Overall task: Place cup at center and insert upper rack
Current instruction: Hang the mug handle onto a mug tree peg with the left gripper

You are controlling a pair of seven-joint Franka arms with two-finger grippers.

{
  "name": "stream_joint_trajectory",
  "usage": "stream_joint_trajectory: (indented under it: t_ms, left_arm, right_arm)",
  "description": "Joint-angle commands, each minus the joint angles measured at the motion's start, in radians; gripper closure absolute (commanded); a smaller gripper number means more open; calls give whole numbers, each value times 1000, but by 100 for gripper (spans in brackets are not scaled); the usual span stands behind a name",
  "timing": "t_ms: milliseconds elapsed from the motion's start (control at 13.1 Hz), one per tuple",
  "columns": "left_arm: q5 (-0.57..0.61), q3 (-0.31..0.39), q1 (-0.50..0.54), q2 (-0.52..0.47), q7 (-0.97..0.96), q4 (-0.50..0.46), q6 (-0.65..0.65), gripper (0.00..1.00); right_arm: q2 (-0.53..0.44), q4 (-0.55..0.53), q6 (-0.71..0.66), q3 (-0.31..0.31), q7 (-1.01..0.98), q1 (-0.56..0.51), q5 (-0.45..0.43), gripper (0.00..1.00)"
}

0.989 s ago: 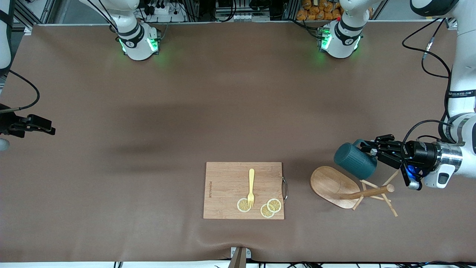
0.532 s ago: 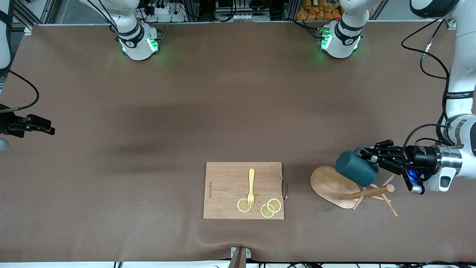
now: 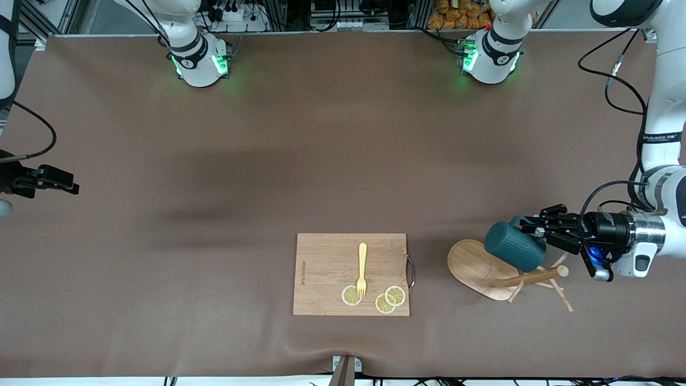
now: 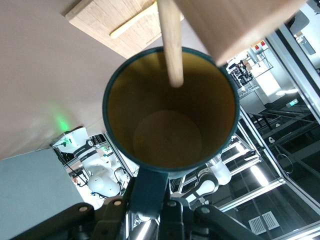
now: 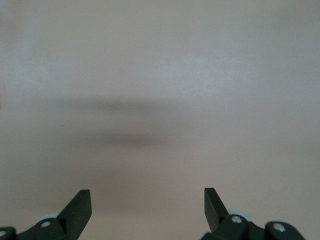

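The dark teal cup (image 3: 513, 245) hangs tipped on its side in my left gripper (image 3: 529, 225), which is shut on the cup's handle. It is over the light-wood upper rack (image 3: 477, 265), which stands upright near the left arm's end of the table, with its post (image 3: 531, 277) and pegs pointing up. In the left wrist view the cup's yellowish inside (image 4: 170, 115) faces the camera, my left gripper (image 4: 148, 202) clamps the handle, and a peg (image 4: 170, 40) crosses the cup's mouth. My right gripper (image 3: 72, 187) waits open and empty at the right arm's end (image 5: 147, 200).
A rectangular wooden cutting board (image 3: 327, 257) with a yellow fork (image 3: 362, 268) and lemon slices (image 3: 395, 295) lies near the front edge at mid-table, beside the rack. It also shows in the left wrist view (image 4: 95, 20). The brown mat (image 3: 321, 161) covers the table.
My left gripper has shifted a little with the cup, bringing it closer over the rack's base and post. The right arm has not moved.
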Motion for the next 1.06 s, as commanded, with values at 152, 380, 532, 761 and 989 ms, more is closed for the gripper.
stream_joint_trajectory:
  t_ms: [152, 380, 532, 761, 989]
  left_arm:
    - [-29, 13, -5, 2, 24, 2, 2, 100]
    - [-39, 20, -3, 11, 36, 0, 1, 100]
    - [-59, 25, -2, 21, 39, 0, -4, 100]
    - [-84, 37, 1, 31, 44, -1, -8, 100]
    - [-98, 56, 3, 40, 44, -1, -14, 100]
  right_arm:
    - [5, 12, -3, 1, -12, -8, 8, 0]
    - [5, 12, -3, 2, -12, -7, 9, 0]
    - [7, 12, -3, 1, -12, -7, 9, 0]
    - [10, 12, -3, 1, -12, -7, 9, 0]
    - [10, 12, -3, 2, -12, -7, 9, 0]
